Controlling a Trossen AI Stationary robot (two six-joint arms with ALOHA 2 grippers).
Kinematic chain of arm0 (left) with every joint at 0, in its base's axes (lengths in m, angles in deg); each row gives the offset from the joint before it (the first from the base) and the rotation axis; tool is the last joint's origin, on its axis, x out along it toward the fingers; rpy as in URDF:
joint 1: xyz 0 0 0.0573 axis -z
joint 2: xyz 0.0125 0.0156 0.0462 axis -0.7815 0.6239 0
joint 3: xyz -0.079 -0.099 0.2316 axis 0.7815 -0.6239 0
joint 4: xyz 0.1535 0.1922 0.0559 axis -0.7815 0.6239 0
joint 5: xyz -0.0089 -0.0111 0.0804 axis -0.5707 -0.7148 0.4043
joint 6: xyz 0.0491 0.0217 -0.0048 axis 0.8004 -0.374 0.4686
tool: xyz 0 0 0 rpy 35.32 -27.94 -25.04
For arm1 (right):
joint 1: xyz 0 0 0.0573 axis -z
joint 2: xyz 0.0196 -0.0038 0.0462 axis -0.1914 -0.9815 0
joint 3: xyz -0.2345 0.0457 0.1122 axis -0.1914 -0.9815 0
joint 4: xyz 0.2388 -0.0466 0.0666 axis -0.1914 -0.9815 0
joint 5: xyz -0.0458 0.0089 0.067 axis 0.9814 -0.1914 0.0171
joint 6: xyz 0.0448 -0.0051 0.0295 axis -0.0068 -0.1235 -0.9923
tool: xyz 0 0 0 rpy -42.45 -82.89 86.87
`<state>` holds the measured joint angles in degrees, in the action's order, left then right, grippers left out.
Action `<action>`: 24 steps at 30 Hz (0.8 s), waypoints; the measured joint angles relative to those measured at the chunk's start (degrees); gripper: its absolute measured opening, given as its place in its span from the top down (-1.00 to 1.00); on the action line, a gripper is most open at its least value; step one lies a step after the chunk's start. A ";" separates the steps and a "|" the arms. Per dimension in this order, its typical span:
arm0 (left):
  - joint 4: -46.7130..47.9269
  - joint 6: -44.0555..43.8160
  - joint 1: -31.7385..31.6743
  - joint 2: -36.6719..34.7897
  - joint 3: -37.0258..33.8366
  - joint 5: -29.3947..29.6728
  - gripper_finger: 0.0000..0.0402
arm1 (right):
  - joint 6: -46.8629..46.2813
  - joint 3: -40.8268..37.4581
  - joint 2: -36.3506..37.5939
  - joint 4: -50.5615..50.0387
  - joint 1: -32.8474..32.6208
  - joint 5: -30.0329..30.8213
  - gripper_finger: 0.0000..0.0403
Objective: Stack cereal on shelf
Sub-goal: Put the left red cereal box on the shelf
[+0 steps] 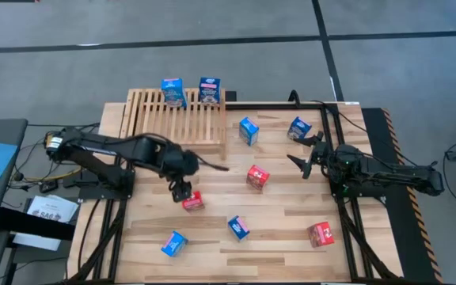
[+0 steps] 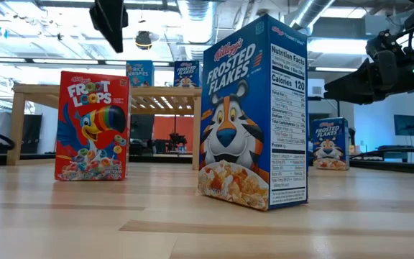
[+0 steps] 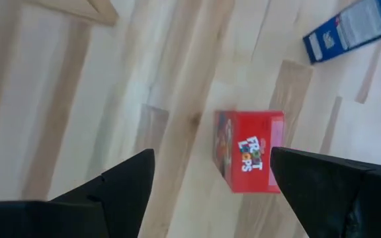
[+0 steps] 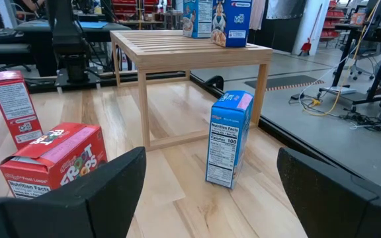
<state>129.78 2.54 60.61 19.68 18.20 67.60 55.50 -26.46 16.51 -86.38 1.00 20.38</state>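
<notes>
The shelf (image 1: pixel 176 115) stood at the counter's (image 1: pixel 283 218) far left part, its slats running front to back. Two blue boxes (image 1: pixel 172 92) (image 1: pixel 209 89) stood upright on the shelf's far edge, side by side.

In front of the shelf, the left tool (image 1: pixel 182 190) hung with its fingers spread above a red box (image 1: pixel 193 202) and gripped nothing. The left wrist view showed that red box (image 3: pixel 250 151) standing upright between the two dark fingers (image 3: pixel 127 188), label up, its top running roughly along the planks, with bare wood all round it. Nearer the front edge than the shelf lay a blue box (image 1: pixel 173 243), tilted.

To the right of the shelf stood a blue box (image 1: pixel 248 131), with a red box (image 1: pixel 257 177) and another blue one (image 1: pixel 238 227) farther toward the front. Open planks separated them all.

Farther right of the shelf, the right tool (image 1: pixel 305 157) waited with fingers wide apart and empty, near a blue box (image 1: pixel 299 127). A red box (image 1: pixel 321 234) sat near the front right corner.

The low view showed the printed fronts: Froot Loops (image 2: pixel 92 126) and Frosted Flakes (image 2: pixel 254 115) upright, with the shelf behind. The right wrist view showed the shelf's legs (image 4: pixel 142 109) and the open space beneath.
</notes>
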 joint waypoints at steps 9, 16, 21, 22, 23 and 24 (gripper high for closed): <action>-6.08 -3.89 4.85 0.00 -6.73 0.72 -0.63 | 0.00 0.01 -0.02 0.00 0.02 0.01 -0.81; -7.14 -3.55 7.47 4.01 -7.00 0.41 -0.93 | 0.00 0.00 -0.02 0.00 0.00 0.01 -0.81; -7.33 -3.43 7.76 6.40 -7.02 0.13 -0.99 | 0.00 0.01 -0.02 -0.01 0.01 0.02 -0.81; -7.28 -3.43 7.74 6.40 -7.02 0.30 -0.99 | 0.00 0.00 -0.02 -0.02 0.00 0.00 -0.81; -7.41 -3.44 7.74 6.40 -7.02 0.77 -0.98 | 0.00 0.02 -0.02 -0.01 0.02 0.01 -0.81; -7.55 -3.45 7.72 6.40 -7.02 1.46 -0.98 | 0.00 0.01 -0.02 -0.02 0.01 0.01 -0.81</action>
<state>122.23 -0.91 68.33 26.08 11.18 69.07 55.50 -26.44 16.49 -86.40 1.01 20.40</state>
